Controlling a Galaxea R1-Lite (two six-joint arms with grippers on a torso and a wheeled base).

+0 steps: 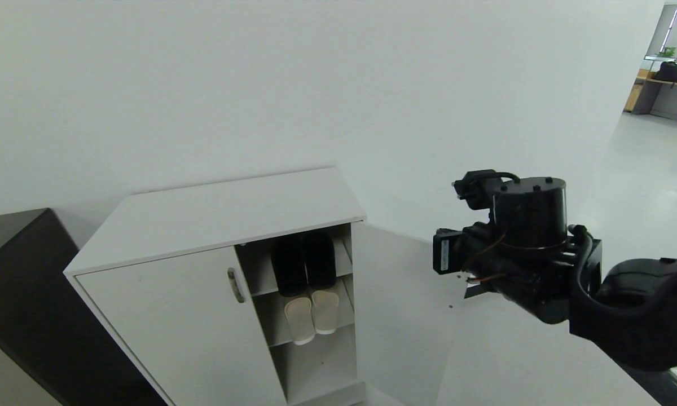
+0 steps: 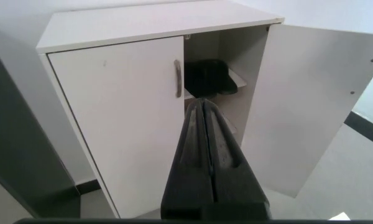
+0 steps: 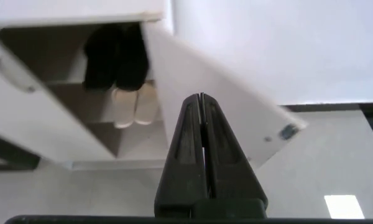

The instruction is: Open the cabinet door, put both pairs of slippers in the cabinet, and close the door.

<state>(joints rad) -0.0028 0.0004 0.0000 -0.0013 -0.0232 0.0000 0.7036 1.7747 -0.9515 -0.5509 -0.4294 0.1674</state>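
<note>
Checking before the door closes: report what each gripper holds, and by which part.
Nothing. The left gripper and right gripper are both shut and empty; the black slippers and white slippers lie on the cabinet shelves.

No legible text or signs anywhere.
</note>
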